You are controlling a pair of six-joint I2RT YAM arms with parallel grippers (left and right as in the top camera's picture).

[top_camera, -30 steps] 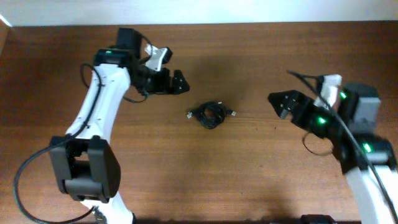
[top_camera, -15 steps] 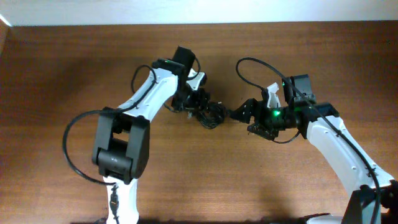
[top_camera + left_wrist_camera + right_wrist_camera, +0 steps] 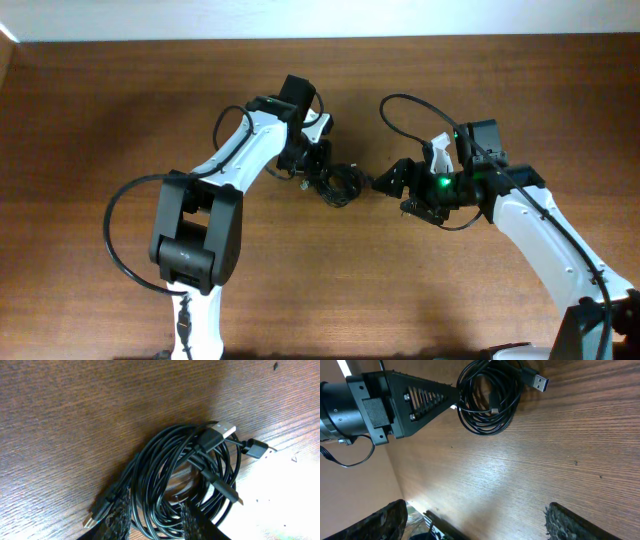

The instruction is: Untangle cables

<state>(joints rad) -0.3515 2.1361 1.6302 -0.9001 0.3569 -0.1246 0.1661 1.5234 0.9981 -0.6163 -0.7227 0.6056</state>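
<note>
A tangle of black cables [image 3: 341,184] lies coiled on the wooden table [image 3: 300,290], between my two grippers. In the left wrist view the coil [image 3: 186,472] shows a silver USB plug [image 3: 223,428] at its top. My left gripper [image 3: 318,168] sits at the coil's left side. Its fingers [image 3: 121,514] are closing around several strands at the near edge, so my left gripper [image 3: 155,510] is not yet shut on the cables. My right gripper [image 3: 389,181] hovers just right of the coil, open and empty. In its own view the coil [image 3: 487,400] lies ahead of my right gripper [image 3: 477,525].
The left arm's black gripper body [image 3: 405,402] shows beside the coil in the right wrist view. A USB plug [image 3: 540,382] sticks out of the coil toward the right gripper. Each arm's own black lead loops above the table [image 3: 400,105].
Both arms swung in from the sides to the coil. The left jaws, wide open a second ago, are closing onto strands of the coil. The right jaws stayed wide.
</note>
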